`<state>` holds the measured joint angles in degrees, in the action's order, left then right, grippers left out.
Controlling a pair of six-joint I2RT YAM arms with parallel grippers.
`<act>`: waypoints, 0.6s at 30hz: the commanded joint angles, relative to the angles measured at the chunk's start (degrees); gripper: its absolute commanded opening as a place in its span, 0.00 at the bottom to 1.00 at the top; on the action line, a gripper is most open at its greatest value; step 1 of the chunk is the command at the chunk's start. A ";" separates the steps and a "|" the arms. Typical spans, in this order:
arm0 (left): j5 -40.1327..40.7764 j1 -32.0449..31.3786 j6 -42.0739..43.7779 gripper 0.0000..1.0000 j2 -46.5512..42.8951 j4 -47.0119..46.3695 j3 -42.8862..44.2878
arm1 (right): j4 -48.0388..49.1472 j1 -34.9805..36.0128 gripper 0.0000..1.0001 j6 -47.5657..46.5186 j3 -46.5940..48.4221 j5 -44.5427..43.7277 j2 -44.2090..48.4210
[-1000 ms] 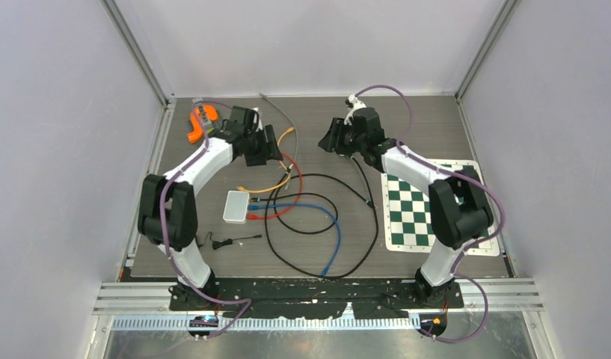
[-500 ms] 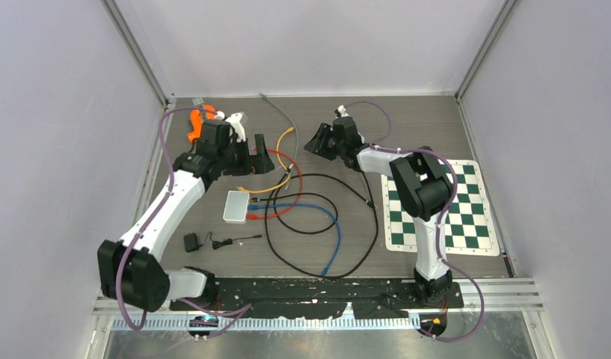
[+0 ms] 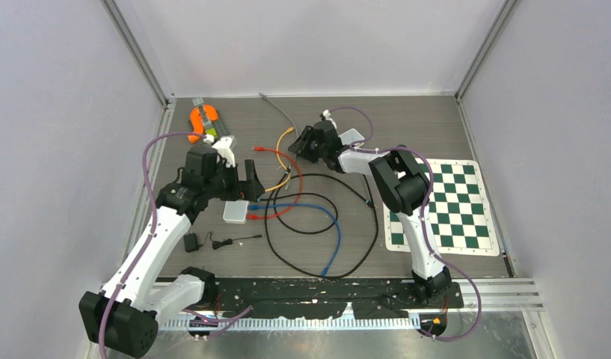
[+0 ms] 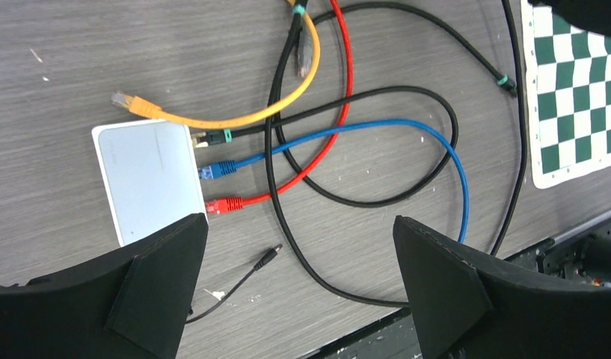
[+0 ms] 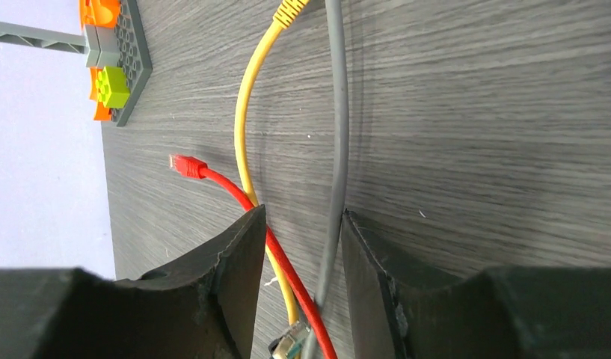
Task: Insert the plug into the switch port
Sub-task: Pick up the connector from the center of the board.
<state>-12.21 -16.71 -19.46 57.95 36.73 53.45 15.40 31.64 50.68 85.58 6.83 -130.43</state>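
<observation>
Grey surface [image 3: 407, 127], tangled cables. Left claw [image 4: 298, 224] spread wide over white switch [image 4: 145, 179]; loose yellow plug [image 4: 126, 101] beside its far corner. Right claw [image 5: 302, 215] slack, astride grey cable [image 5: 336, 112]. Advice: pinch plug squarely, align before pushing.

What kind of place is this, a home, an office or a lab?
Most likely a robotics lab test cell: two arms bolted to a table walled in by plain panels, with practice props laid out: a network switch, loose cables, a chessboard mat and toy bricks.

chess mat [image 3: 437, 206] R side; orange/grey brick plate [image 3: 203, 120] far-L corner; blk adapter [image 3: 191, 242] near L edge
</observation>
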 commanded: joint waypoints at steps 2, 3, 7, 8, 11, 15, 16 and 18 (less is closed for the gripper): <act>-3.84 0.27 1.62 0.99 -1.71 -2.14 -2.19 | -2.64 0.35 0.48 3.12 3.09 -5.03 -1.39; -3.92 0.27 1.67 0.99 -1.63 -2.04 -1.99 | -3.31 0.35 0.47 3.12 3.32 -5.40 -1.40; -2.04 0.27 1.63 0.98 -1.59 -1.41 -1.05 | -5.78 0.38 0.40 1.74 6.06 -6.42 -2.27; -1.63 0.27 1.70 0.98 -1.65 -1.26 -0.99 | -6.59 0.36 0.37 1.28 6.82 -7.50 -2.63; -0.92 0.27 1.71 0.97 -2.21 -1.30 -1.23 | -11.29 0.48 0.34 -0.73 10.64 -9.99 -3.54; -0.83 0.27 1.58 0.97 -2.67 -1.43 -1.13 | -17.06 0.65 0.32 -1.35 13.64 -12.13 -4.79; -0.71 0.27 1.54 0.97 -2.82 -1.41 -1.09 | -18.38 0.87 0.32 -1.98 14.21 -13.56 -4.85; -0.38 0.27 1.48 0.97 -3.33 -1.35 -1.25 | -22.22 1.33 0.32 -3.21 16.27 -15.56 -5.08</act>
<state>-13.43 -16.71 -18.96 56.47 36.69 51.16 1.96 32.05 50.46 97.62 -2.42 -134.82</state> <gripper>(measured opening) 0.975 0.319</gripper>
